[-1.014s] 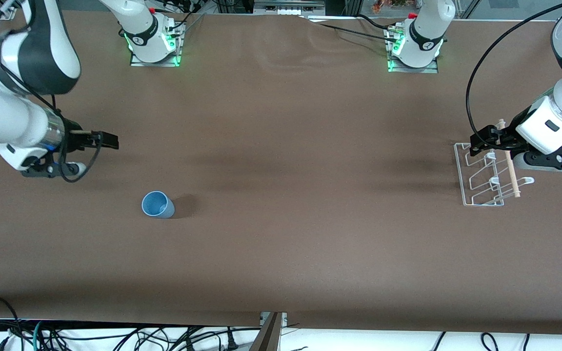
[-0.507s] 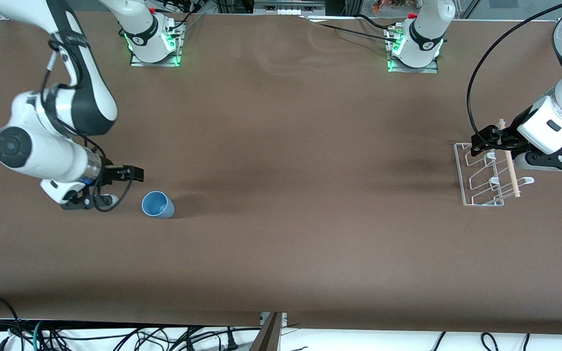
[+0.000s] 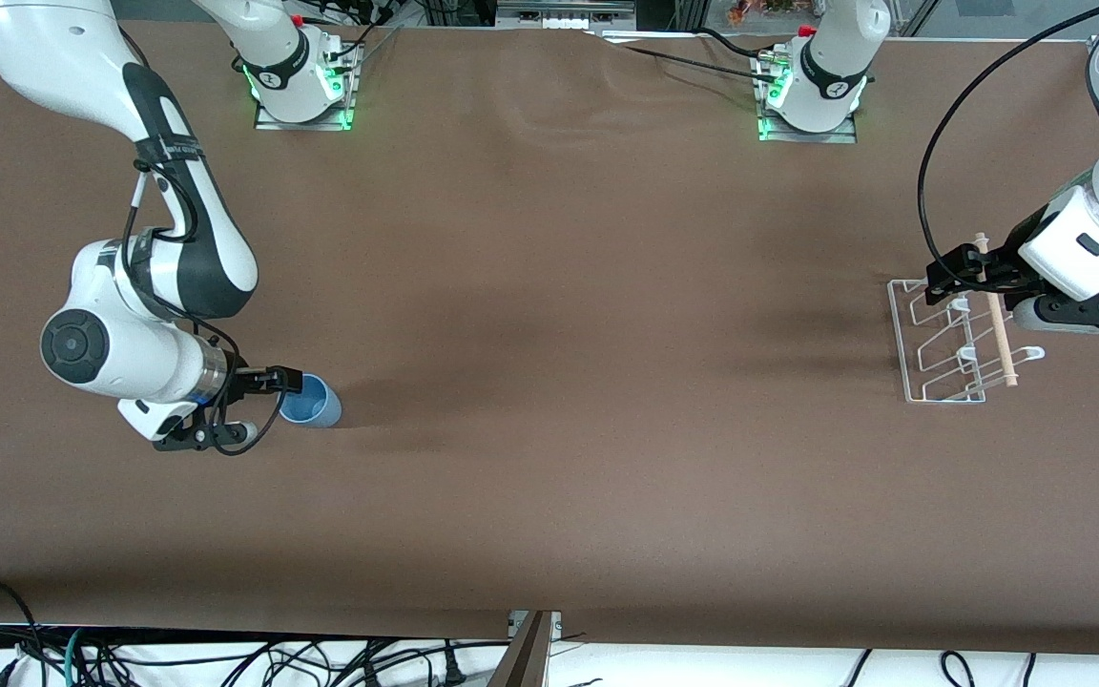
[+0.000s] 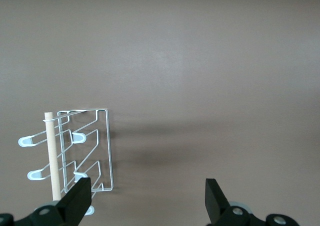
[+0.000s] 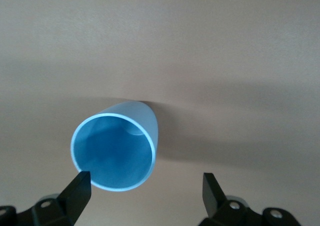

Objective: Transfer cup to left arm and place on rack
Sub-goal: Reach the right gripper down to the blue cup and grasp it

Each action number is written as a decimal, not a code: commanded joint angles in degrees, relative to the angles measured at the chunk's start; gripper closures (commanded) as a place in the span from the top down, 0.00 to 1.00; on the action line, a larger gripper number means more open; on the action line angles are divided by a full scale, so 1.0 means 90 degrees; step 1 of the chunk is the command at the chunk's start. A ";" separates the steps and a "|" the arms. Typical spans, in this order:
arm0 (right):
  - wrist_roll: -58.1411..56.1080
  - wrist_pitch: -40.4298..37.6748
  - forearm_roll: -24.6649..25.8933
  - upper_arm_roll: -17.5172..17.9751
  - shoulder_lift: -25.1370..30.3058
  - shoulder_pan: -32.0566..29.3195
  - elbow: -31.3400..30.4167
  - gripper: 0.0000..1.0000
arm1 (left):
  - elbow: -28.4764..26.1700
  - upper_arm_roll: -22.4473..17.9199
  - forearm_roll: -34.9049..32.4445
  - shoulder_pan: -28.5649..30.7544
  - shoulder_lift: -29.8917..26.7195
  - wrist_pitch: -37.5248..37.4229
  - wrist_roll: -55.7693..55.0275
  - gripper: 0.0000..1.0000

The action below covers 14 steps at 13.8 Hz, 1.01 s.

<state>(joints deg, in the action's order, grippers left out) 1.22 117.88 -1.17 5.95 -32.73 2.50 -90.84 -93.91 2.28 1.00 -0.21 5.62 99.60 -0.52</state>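
Observation:
The light-blue cup [image 3: 313, 405] stands upright on the brown table toward the right arm's end. In the right wrist view the cup [image 5: 114, 151] shows its open mouth. My right gripper [image 3: 289, 383] is open and empty, its tips right at the cup's rim. In its wrist view the right gripper [image 5: 145, 190] has the cup close to one finger [image 5: 77, 188], not centred. The white wire rack [image 3: 941, 351] with a wooden dowel [image 3: 996, 322] stands toward the left arm's end. My left gripper [image 3: 952, 271] waits open and empty over the rack's edge; the left gripper [image 4: 146, 200] and rack [image 4: 82, 146] show in its wrist view.
The two arm bases [image 3: 301, 91] [image 3: 812, 95] stand along the table edge farthest from the front camera. A black cable [image 3: 931, 181] loops above the rack. Wide bare brown tabletop [image 3: 607, 382] lies between cup and rack.
My right arm has swung down toward the cup, and its gripper went from well apart to right at the cup's rim. The cup, rack and left arm have stayed nearly still.

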 commanded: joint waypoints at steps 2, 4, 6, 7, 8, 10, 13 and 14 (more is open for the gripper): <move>-0.0087 0.0252 0.0139 0.0013 -0.0250 -0.0014 0.0162 0.99 | 0.0054 -0.0010 0.0055 0.0004 -0.0058 -0.0120 0.0009 1.00; -0.0077 0.0261 0.0139 0.0013 -0.0289 -0.0014 0.0162 0.99 | 0.0054 0.0000 0.0055 0.0004 -0.0048 -0.0120 0.0009 1.00; 0.0001 0.0436 0.0130 0.0013 -0.0474 0.0005 0.0162 0.99 | 0.0054 0.0019 0.0055 -0.0005 -0.0029 -0.0110 0.0009 1.00; 0.0021 0.0582 0.0139 0.0013 -0.0523 0.0093 0.0153 0.98 | 0.0054 0.0020 0.0055 -0.0005 -0.0029 -0.0110 0.0009 1.00; 0.0011 0.0613 0.0139 0.0013 -0.0543 0.0103 0.0152 0.96 | 0.0054 0.0029 0.0055 -0.0005 -0.0019 -0.0100 -0.0001 1.00; -0.0067 0.0613 0.0139 0.0013 -0.0543 0.0093 0.0162 0.66 | 0.0044 0.0029 0.0055 -0.0005 -0.0029 -0.0100 -0.0001 1.00; 0.0010 0.0613 0.0091 0.0013 -0.0543 0.0054 0.0153 0.05 | 0.0044 0.0029 0.0055 -0.0005 -0.0029 -0.0100 -0.0001 1.00; 0.0040 0.0623 0.0081 0.0013 -0.0553 0.0093 0.0152 0.00 | 0.0044 0.0029 0.0055 -0.0005 -0.0029 -0.0110 -0.0001 1.00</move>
<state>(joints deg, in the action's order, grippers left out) 1.23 123.42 -0.79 5.91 -37.21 3.21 -90.53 -93.91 2.45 1.00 -0.28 5.62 99.51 -0.52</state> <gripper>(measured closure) 0.476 0.000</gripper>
